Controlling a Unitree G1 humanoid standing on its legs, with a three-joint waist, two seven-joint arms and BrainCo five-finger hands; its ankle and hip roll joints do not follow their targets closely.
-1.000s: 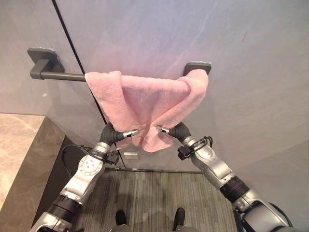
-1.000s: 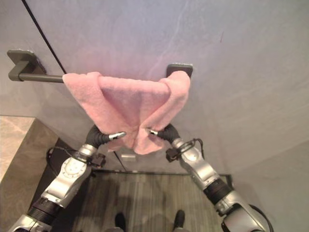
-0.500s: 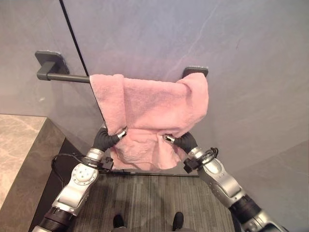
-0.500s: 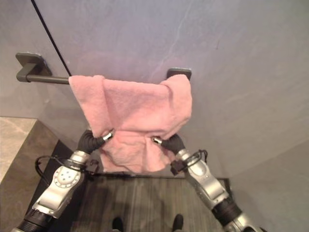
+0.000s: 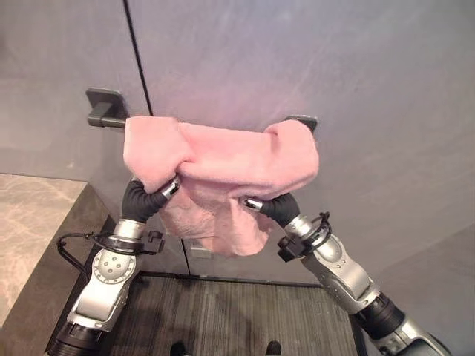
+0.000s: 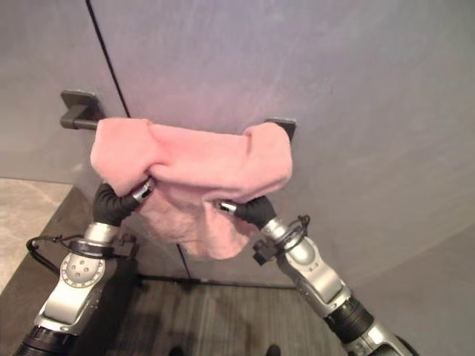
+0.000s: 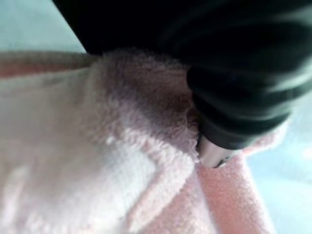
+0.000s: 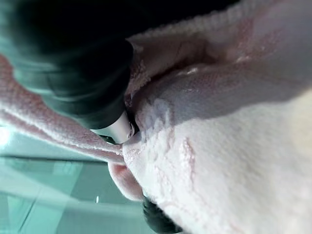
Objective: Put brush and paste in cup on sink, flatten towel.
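So the pink towel [image 5: 223, 159] is bunched up over the dark wall bar [image 5: 107, 119], sitting in the middle of the frame against the grey wall [image 5: 334, 67]. It's fluffy, thick terry, and right now it looks more like a rumpled roll than a flat sheet: a fat fold runs across the top, and a looser flap hangs down below center.

Its long axis goes left to right along the bar, from the left bracket area to the right bracket [image 5: 303, 120], which just peeks out behind the cloth. The hanging bit points straight down.

The left hand [image 5: 148, 199] is tucked up under the towel's lower left corner, and the right hand [image 5: 269, 208] is in under the lower right part. Both have their fingers closed on folds of the fabric, with the metal fingertips showing in the wrist views.

A short stub of bar is bare at the left end. A stone counter [image 5: 30, 222] sits at lower left, with striped floor [image 5: 223, 319] at the bottom.
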